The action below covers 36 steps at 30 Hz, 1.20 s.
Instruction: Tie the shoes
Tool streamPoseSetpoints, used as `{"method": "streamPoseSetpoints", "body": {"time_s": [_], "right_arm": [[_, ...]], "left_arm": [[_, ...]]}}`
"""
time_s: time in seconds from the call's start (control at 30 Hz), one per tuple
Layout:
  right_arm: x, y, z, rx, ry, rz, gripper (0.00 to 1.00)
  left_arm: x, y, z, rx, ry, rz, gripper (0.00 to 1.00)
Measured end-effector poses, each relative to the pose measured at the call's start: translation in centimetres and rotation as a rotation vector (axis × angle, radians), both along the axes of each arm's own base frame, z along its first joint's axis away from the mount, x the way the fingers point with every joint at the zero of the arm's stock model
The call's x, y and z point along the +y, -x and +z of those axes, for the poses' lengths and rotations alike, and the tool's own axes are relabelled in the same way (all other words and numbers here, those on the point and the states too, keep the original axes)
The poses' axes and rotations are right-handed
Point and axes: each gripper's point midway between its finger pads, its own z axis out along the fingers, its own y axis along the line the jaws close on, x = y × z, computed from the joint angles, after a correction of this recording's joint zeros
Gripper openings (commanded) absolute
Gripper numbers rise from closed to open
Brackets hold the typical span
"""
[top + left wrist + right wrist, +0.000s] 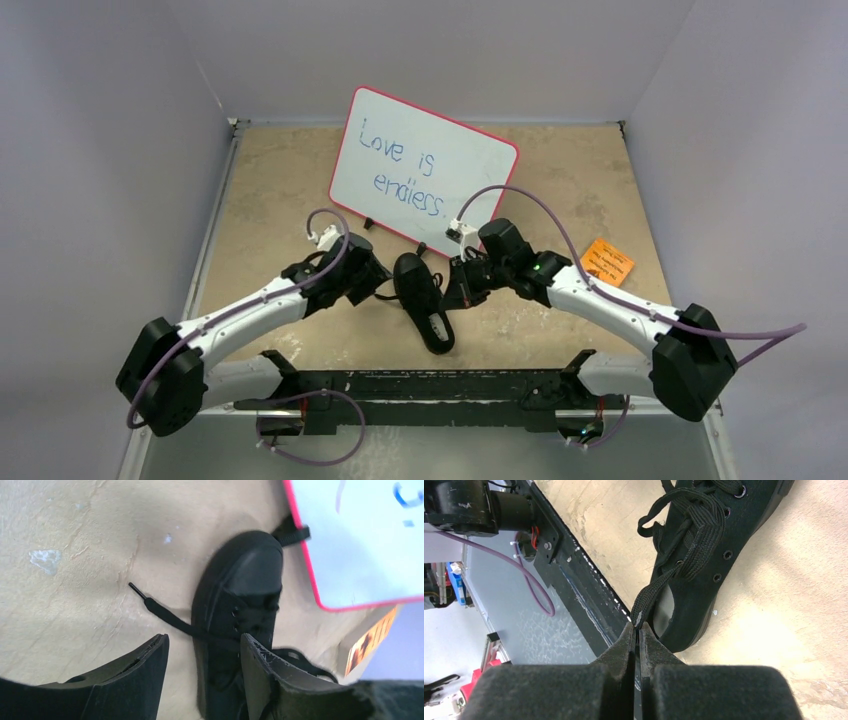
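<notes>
One small black sneaker (422, 300) lies in the middle of the tan table, toe toward the whiteboard. My left gripper (385, 285) hovers at its left side, open (202, 650); between the spread fingers I see the shoe (240, 595) below, and nothing is held. One loose lace (160, 611) trails left across the table from the eyelets. My right gripper (455, 295) is at the shoe's right side. It is shut (636, 630) on the other flat black lace (654, 592), which runs taut up to the laced eyelets of the shoe (709, 580).
A pink-framed whiteboard (425, 165) with blue writing lies just behind the shoe, its edge close to the toe (360, 540). An orange card (607, 262) lies at the right. The black base rail (430, 385) runs along the near edge, close to the heel.
</notes>
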Motion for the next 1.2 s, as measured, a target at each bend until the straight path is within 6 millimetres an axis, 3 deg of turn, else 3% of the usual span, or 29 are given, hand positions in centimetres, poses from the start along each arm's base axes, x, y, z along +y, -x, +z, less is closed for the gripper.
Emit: {"method": "streamPoseSetpoints", "body": {"time_s": [0.13, 0.27, 0.37, 0.5, 0.6, 0.87, 1.03, 1.2], "right_arm": [[0.1, 0.1, -0.3, 0.016, 0.003, 0.008, 0.0], [0.4, 0.2, 0.0, 0.017, -0.017, 0.021, 0.0], [0.5, 0.2, 0.1, 0.01, -0.026, 0.024, 0.0], [0.7, 0.1, 0.0, 0.012, -0.026, 0.028, 0.0], [0.7, 0.0, -0.3, 0.02, -0.02, 0.027, 0.0], [0.2, 0.4, -0.5, 0.031, 0.004, 0.026, 0.0], [-1.2, 1.0, 0.5, 0.026, 0.052, 0.009, 0.0], [-2.6, 1.3, 1.3, 0.056, 0.143, -0.016, 0.0]], "left_arm": [[0.0, -1.1, -2.6, 0.093, 0.051, 0.171, 0.55], [-0.3, -1.8, -4.1, 0.143, 0.083, 0.277, 0.49], [-0.2, -1.6, -4.8, 0.181, 0.138, 0.372, 0.46], [0.4, -0.4, -6.7, 0.245, 0.197, 0.499, 0.5], [-0.2, -0.9, -6.6, 0.257, 0.248, 0.554, 0.52], [-1.9, -2.6, -6.1, 0.235, 0.36, 0.625, 0.0], [1.2, 0.6, -6.1, 0.235, 0.272, 0.636, 0.0], [4.0, 2.0, -4.0, 0.177, 0.211, 0.625, 0.0]]}}
